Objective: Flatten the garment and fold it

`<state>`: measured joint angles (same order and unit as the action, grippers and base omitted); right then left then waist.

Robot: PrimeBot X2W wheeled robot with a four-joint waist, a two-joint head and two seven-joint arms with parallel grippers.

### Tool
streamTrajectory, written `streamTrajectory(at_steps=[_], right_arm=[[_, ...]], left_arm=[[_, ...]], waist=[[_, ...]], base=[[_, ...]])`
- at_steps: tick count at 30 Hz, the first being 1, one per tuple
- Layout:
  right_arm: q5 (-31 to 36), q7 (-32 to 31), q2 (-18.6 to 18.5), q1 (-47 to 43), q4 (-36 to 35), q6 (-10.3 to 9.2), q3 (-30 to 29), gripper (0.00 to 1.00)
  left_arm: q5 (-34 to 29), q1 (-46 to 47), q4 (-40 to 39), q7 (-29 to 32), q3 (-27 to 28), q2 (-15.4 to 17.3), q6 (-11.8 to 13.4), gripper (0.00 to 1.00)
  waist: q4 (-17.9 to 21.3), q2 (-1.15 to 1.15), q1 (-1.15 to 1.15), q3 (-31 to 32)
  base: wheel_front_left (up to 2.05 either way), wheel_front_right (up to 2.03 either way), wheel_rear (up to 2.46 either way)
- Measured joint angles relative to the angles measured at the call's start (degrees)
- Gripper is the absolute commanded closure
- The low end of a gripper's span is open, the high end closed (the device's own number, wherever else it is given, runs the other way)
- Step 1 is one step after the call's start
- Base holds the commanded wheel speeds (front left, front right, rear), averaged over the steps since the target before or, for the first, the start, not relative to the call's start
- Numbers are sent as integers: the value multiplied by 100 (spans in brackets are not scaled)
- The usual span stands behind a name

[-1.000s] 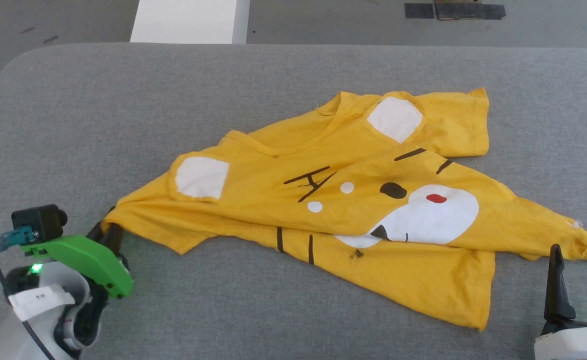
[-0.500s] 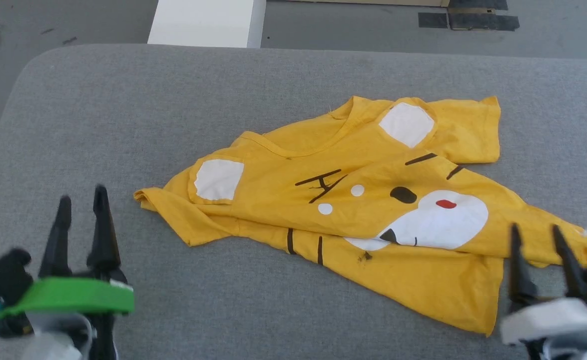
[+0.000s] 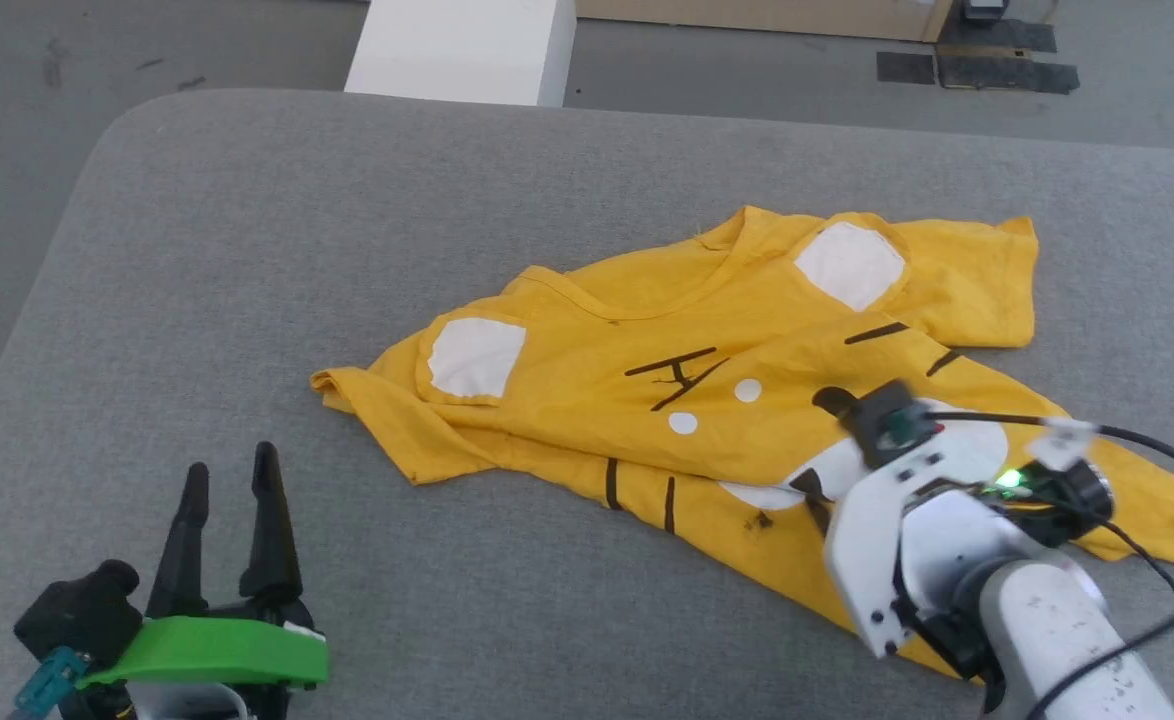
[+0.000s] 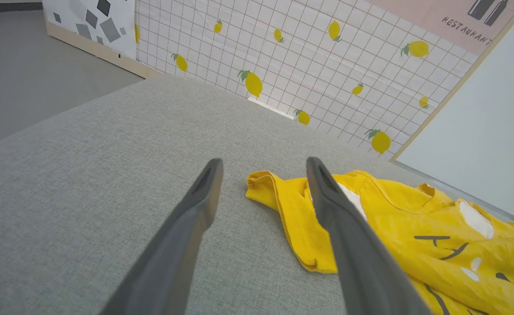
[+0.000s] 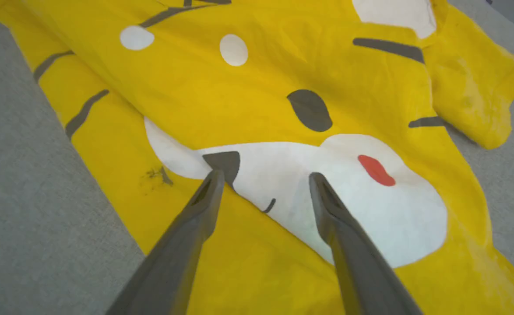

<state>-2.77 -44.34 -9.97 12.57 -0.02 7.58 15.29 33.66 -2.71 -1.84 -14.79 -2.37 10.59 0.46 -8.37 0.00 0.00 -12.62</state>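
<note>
Garment [image 3: 587,360] is lying rumpled, overlapping itself, mid-table [image 3: 247,250]; double-layer pinch is looming.
Left gripper [image 3: 230,460] is sitting wide, empty, short of the sleeve. Right gripper [image 5: 265,175] is hovering wide over the white muzzle print, risking grabbing both layers and dragging the fold askew.

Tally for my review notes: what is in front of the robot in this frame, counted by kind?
garment, yellow: 1
grippers, both open: 2 (left gripper, right gripper)
grey table: 1
white block beyond the table: 1
Total: 5
</note>
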Motion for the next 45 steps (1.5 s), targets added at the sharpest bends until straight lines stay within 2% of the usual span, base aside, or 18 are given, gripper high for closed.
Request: streamTrajectory(at_steps=[2, 4, 7, 8, 9, 10, 11, 15, 18, 26, 29, 32, 33, 35, 39, 45], right_arm=[[-201, -325, -197, 157, 266, 0, 401, 0], [-446, -498, -201, 214, 565, 0, 545, 0], [-642, -546, -316, 385, 902, -4, 883, 0], [-701, -489, -360, 443, 1017, -4, 953, 16], [-734, -391, -397, 492, 1127, -4, 1013, 56], [-751, -285, -401, 518, 1206, -3, 1003, 90], [-777, -120, -387, 535, 1314, -2, 948, 100], [-909, 365, -219, 585, 1533, -3, 667, 100], [-1270, 342, -82, 570, 1382, -3, 697, 100], [-2371, -510, 115, -213, 278, -3, 1610, 100], [-2773, -935, 113, -632, 141, -3, 1845, 100], [-2761, -1099, -35, -723, 129, -3, 1905, 100], [-2743, -1114, -56, -732, 143, -2, 1871, 74], [-2632, -1015, -69, -732, 135, -1, 1835, 0], [-2508, -517, 91, -701, 43, -1, 1450, 0], [-2416, -35, 468, -175, -342, -1, 364, 0]], left_arm=[[-40, 1, 75, 0, 12, -77, -51, 0], [-60, -1, 145, 0, 22, -132, -96, 0], [-86, -1, 211, 0, 29, -185, -145, 0], [-93, -1, 235, 0, 31, -190, -151, 0], [-94, -1, 261, 0, 34, -194, -152, 0], [-103, -1, 279, 0, 42, -197, -167, 0], [-122, -1, 299, 0, 47, -197, -177, 0], [-186, -4, 339, 0, 74, -200, -191, 0], [-191, -19, 352, 0, 92, -199, -191, 0], [-180, -49, 336, 12, 88, -201, -191, 0], [-142, -43, 347, 36, 54, -202, -222, 0], [-45, -41, 404, 42, 44, -202, -250, 0], [-26, -41, 435, 42, 51, -201, -260, 0], [-11, -41, 488, 42, 54, -200, -292, 0], [13, -40, 509, 42, 77, -191, -291, 0], [13, -36, 527, 42, 62, -190, -290, 0]], waist=[[-67, 0, 0, 24], [-115, 0, 0, 56], [-179, 0, 0, 114], [-198, 0, 0, 134], [-215, 0, 0, 154], [-224, 0, 0, 169], [-231, 0, 0, 187], [-209, 0, 0, 239], [-153, 0, 0, 267], [-38, 0, 0, 250], [-67, 0, 0, 196], [-120, 0, 0, 153], [-138, 0, 0, 143], [-168, 0, 0, 137], [-188, 0, 0, 161], [-124, 0, 0, 185]], base=[[0, 0, 0], [0, 0, 0], [0, 0, 0], [0, 0, 0], [0, 0, 0], [0, 0, 0], [0, 0, 0], [0, 0, 0], [0, 0, 0], [0, 0, 0], [0, 0, 0], [0, 0, 0], [0, 0, 0], [0, 0, 0], [0, 0, 0], [0, 0, 0]])
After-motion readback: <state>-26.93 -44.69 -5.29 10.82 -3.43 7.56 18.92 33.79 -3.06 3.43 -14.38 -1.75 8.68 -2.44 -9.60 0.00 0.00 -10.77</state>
